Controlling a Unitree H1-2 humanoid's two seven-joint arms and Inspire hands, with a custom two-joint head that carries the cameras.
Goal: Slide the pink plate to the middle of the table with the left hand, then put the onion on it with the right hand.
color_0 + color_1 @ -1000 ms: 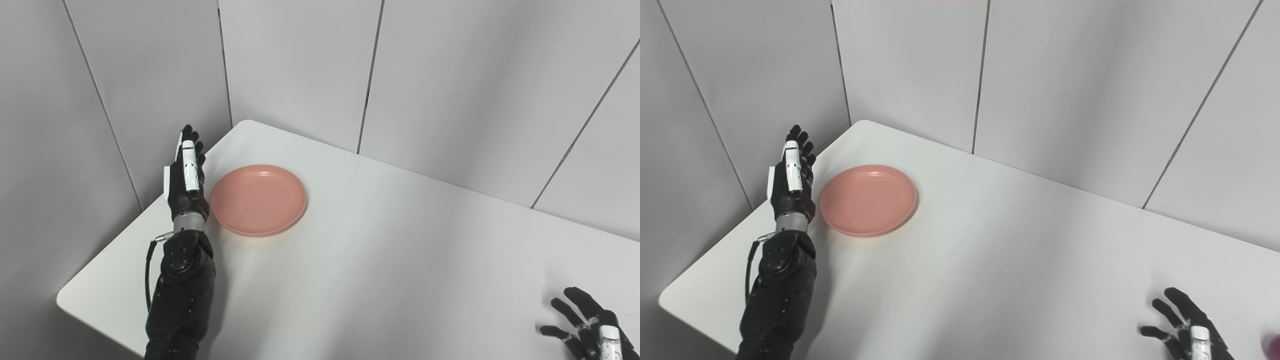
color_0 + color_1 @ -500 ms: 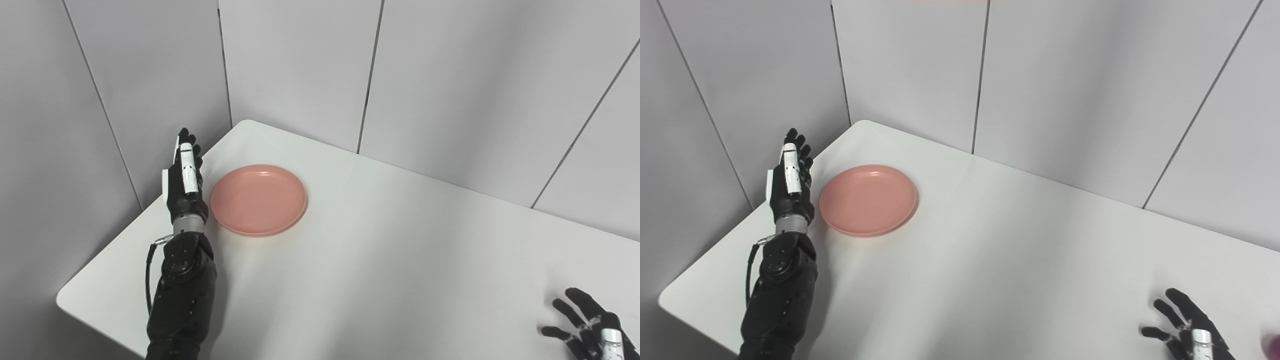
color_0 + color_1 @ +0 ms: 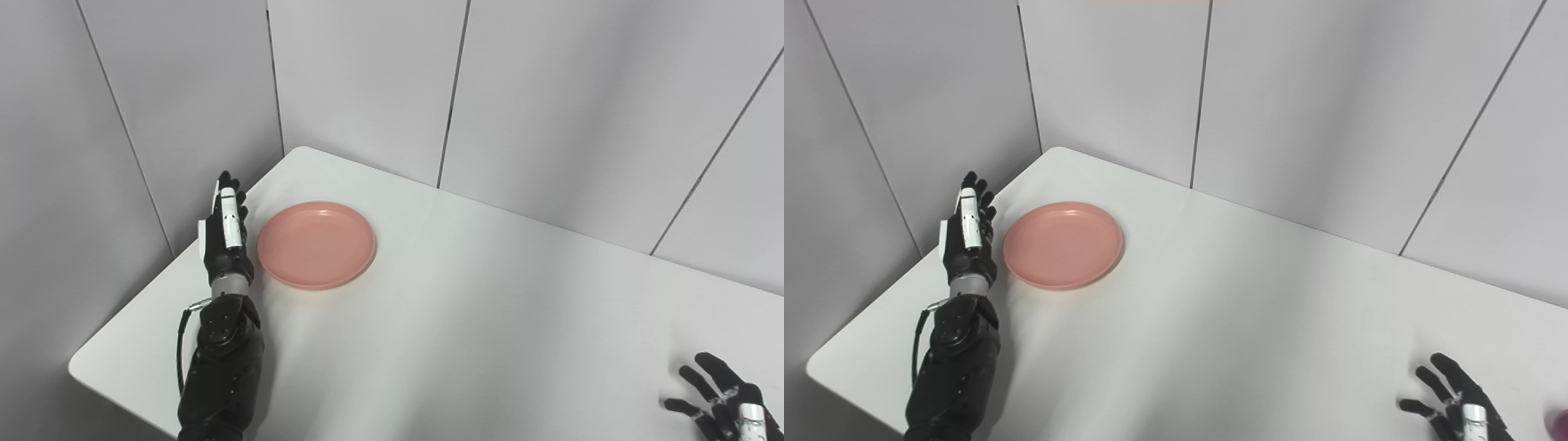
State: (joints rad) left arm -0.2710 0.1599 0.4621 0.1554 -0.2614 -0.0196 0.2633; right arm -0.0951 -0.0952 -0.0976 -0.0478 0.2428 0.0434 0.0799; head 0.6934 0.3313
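While both hands held nothing:
White rectangular table (image 3: 465,318): carried everything.
Round pink plastic plate (image 3: 316,244): lay near its far-left corner.
Black left hand (image 3: 224,236): stood edge-up, fingers straight, just beside the plate.
Black right hand (image 3: 1454,405): splayed, bottom right.

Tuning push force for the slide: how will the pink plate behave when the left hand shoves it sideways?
The pink plate looks rigid and lies flat on the smooth white table, so it should slide rather than tip. It is shallow with a low rim, so the upright left hand beside it could ride over the edge. It seems light and may skid or spin.
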